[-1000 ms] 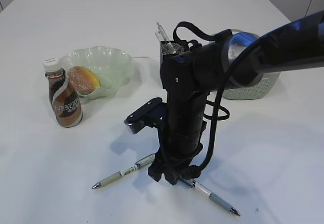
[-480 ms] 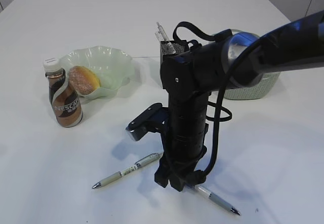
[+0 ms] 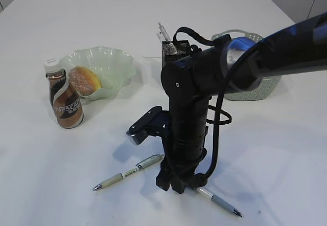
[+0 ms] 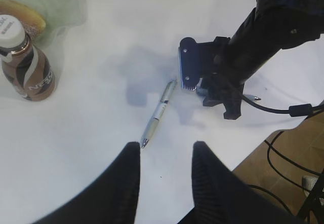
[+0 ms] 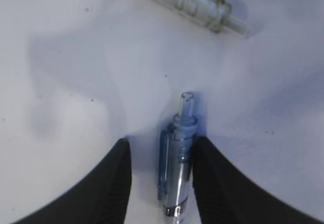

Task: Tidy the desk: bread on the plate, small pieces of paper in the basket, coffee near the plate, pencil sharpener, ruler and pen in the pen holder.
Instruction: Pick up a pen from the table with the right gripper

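Down on the desk (image 3: pixel 46 185), right gripper (image 3: pixel 176 184) stands vertical over a pen (image 3: pixel 217 201), well in front of the pen holder (image 3: pixel 171 52). In the right wrist view its fingers (image 5: pixel 115 181) straddle the pen's clear blue click end (image 5: pixel 179 148), jaws part open, pads just beside the barrel on both sides; whether they touch it I cannot tell. Pen lies flat on the desk, not lifted.

Second pen (image 3: pixel 127 172) lies left of the gripper, also in front of the holder, untouched. Left gripper (image 4: pixel 164 171) hovers above the desk, jaws part open, empty.

Bread (image 3: pixel 84 80) sits in the plate (image 3: pixel 120 57), left of the pen holder; coffee (image 3: pixel 64 100) stands just beside the plate. Basket (image 3: pixel 265 90) sits right of the holder, partly hidden by the arm.

Step in hand, by my reading: picking up a pen. Next move calls for closing squarely on the barrel, lifting clear, then tipping it upright over the holder's mouth. Risk: thin round barrel rolling or pivoting in the grip.
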`<state>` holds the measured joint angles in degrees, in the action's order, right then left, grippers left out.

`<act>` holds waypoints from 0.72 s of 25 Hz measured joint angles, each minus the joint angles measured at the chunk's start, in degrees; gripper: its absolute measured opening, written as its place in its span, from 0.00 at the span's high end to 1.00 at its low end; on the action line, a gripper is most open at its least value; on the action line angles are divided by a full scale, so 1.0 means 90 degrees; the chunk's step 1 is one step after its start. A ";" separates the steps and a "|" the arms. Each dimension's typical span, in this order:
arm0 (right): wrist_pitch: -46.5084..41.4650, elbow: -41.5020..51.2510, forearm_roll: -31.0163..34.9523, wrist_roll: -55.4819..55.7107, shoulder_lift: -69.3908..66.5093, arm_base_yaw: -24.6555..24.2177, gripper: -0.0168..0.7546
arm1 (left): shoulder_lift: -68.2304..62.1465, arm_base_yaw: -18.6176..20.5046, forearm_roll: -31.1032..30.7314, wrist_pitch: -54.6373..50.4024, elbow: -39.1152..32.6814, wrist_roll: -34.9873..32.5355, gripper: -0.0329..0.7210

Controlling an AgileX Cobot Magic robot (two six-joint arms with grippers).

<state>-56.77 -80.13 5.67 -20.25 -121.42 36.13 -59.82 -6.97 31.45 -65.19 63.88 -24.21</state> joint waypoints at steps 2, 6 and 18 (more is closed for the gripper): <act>0.0026 0.0000 0.0000 0.0000 0.0000 0.0000 0.55 | 0.0000 0.0000 0.0000 0.0000 0.0000 0.0000 0.64; 0.0048 0.0000 0.0000 0.0000 0.0000 0.0000 0.55 | 0.0000 0.0000 0.0000 0.0000 0.0000 0.0000 0.64; 0.0061 -0.0016 -0.0116 0.0000 0.0000 0.0000 0.81 | 0.0000 0.0000 -0.0014 0.0000 0.0000 0.0000 0.64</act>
<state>-56.22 -80.27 4.63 -20.25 -121.41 36.13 -59.82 -6.97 31.33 -65.19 63.88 -24.21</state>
